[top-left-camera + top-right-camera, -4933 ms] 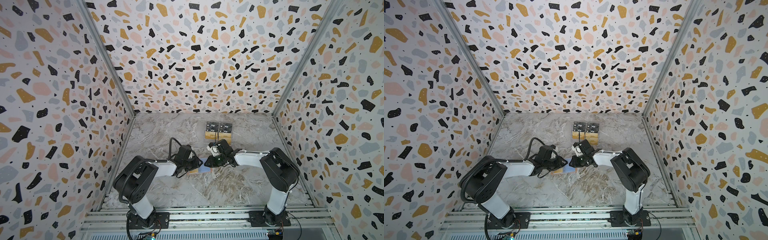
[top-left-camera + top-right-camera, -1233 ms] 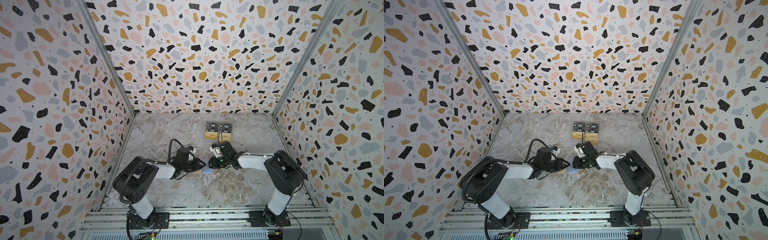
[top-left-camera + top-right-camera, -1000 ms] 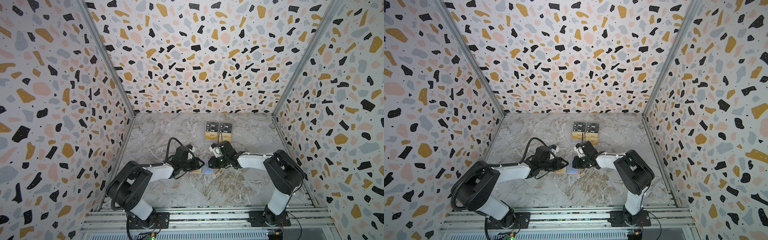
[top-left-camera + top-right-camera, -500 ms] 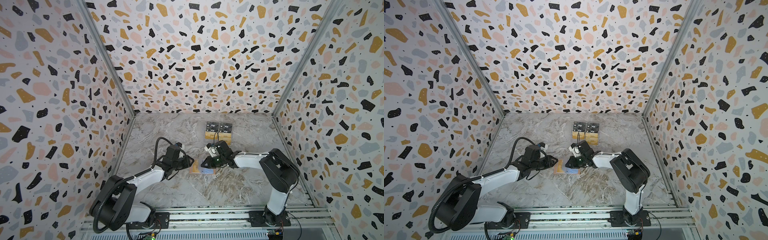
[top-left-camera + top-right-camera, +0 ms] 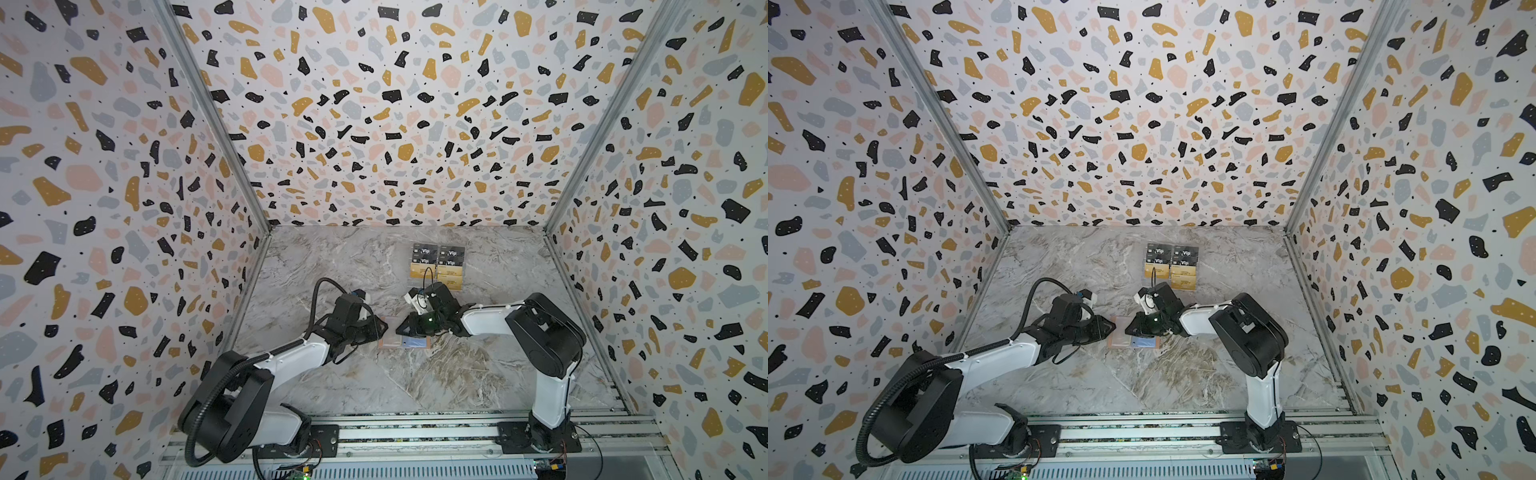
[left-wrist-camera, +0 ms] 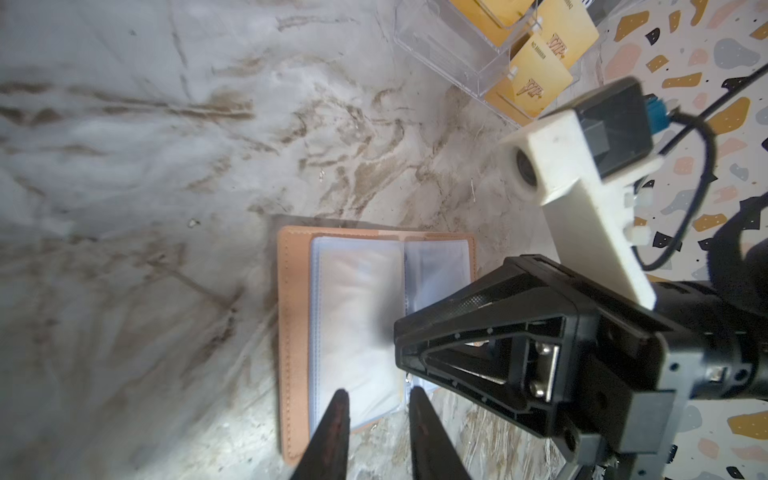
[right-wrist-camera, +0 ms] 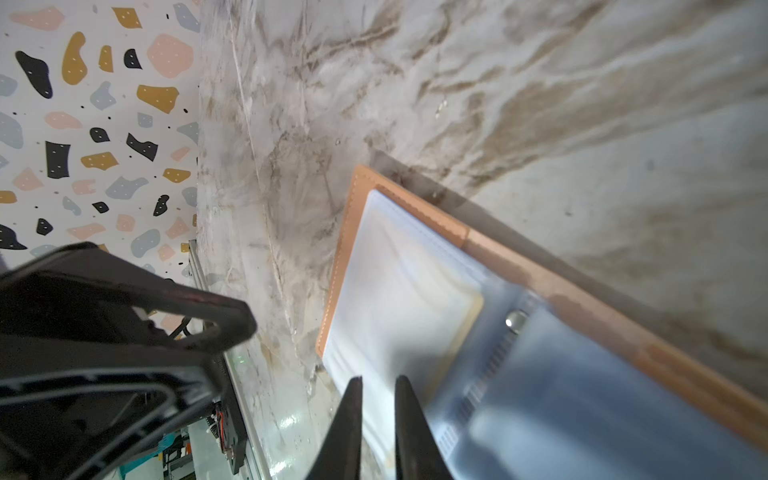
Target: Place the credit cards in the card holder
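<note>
Found the card holder (image 5: 402,341) lying open and flat on the counter (image 5: 415,386), between both arms, clear sleeves up. Noted the credit cards (image 5: 437,266) held in a clear rack (image 6: 449,45) further back, apart from it. Recorded the left gripper (image 6: 376,399) fingers slightly parted over the holder's edge, gripping nothing. Recorded the right gripper (image 7: 378,386) fingers nearly closed over the sleeves; cannot tell whether anything is pinched.

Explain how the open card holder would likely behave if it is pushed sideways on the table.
The card holder lies flat and thin, so it would probably slide, not tip. Its clear sleeves look floppy and may buckle or flip.
</note>
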Action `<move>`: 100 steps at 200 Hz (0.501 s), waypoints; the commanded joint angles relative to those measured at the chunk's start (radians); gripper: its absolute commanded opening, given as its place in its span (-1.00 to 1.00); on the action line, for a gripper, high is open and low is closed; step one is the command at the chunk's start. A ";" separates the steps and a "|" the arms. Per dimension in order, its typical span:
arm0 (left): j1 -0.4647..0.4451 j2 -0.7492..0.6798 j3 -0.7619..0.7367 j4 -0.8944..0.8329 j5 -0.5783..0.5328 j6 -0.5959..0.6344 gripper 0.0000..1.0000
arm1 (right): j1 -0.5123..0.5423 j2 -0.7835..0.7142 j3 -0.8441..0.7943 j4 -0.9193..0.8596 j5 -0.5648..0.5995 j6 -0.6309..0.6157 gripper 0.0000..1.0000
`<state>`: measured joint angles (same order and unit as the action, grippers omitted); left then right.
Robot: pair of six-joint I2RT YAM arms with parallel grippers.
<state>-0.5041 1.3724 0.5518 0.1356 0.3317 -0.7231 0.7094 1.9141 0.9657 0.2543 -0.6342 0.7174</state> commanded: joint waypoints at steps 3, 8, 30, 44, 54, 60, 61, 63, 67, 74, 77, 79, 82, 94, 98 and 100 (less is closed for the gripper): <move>-0.026 0.058 0.017 0.083 0.010 -0.020 -0.52 | 0.002 -0.038 0.016 0.003 0.003 0.000 -0.65; -0.029 0.073 0.022 0.095 0.009 -0.024 -0.53 | -0.001 -0.047 0.016 -0.006 0.005 -0.005 -0.65; -0.037 0.146 0.044 0.147 0.015 -0.033 -0.61 | -0.021 -0.074 0.002 -0.029 0.006 -0.022 -0.65; -0.037 0.175 0.050 0.157 0.014 -0.034 -0.62 | -0.031 -0.081 -0.003 -0.046 0.005 -0.041 -0.64; -0.037 0.190 0.049 0.152 0.010 -0.032 -0.62 | -0.037 -0.081 -0.005 -0.070 0.006 -0.054 -0.63; -0.037 0.197 0.048 0.145 0.005 -0.032 -0.62 | -0.039 -0.082 -0.009 -0.078 0.009 -0.062 -0.62; -0.037 0.199 0.048 0.144 0.005 -0.033 -0.62 | -0.040 -0.083 -0.010 -0.079 0.010 -0.063 -0.62; -0.037 0.201 0.048 0.140 0.002 -0.031 -0.62 | -0.040 -0.085 -0.012 -0.080 0.011 -0.066 -0.62; -0.037 0.203 0.047 0.132 -0.001 -0.029 -0.62 | -0.043 -0.086 -0.019 -0.083 0.013 -0.069 -0.61; -0.037 0.205 0.042 0.127 -0.005 -0.029 -0.63 | -0.047 -0.093 -0.030 -0.086 0.015 -0.075 -0.61; -0.037 0.204 0.039 0.127 -0.006 -0.029 -0.63 | -0.052 -0.097 -0.035 -0.087 0.016 -0.077 -0.60; -0.037 0.203 0.037 0.127 -0.005 -0.030 -0.63 | -0.054 -0.098 -0.039 -0.086 0.016 -0.080 -0.60; -0.037 0.200 0.033 0.127 -0.006 -0.032 -0.63 | -0.058 -0.102 -0.045 -0.088 0.015 -0.081 -0.60; -0.037 0.189 0.022 0.124 -0.010 -0.035 -0.63 | -0.076 -0.116 -0.049 -0.109 0.016 -0.104 -0.58; -0.037 0.185 0.019 0.122 -0.010 -0.037 -0.63 | -0.083 -0.120 -0.043 -0.117 0.017 -0.116 -0.57; -0.037 0.184 0.018 0.122 -0.010 -0.036 -0.63 | -0.086 -0.123 -0.041 -0.124 0.019 -0.127 -0.56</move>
<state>-0.5388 1.5650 0.5777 0.2550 0.3332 -0.7525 0.6506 1.8500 0.9337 0.2016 -0.6277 0.6617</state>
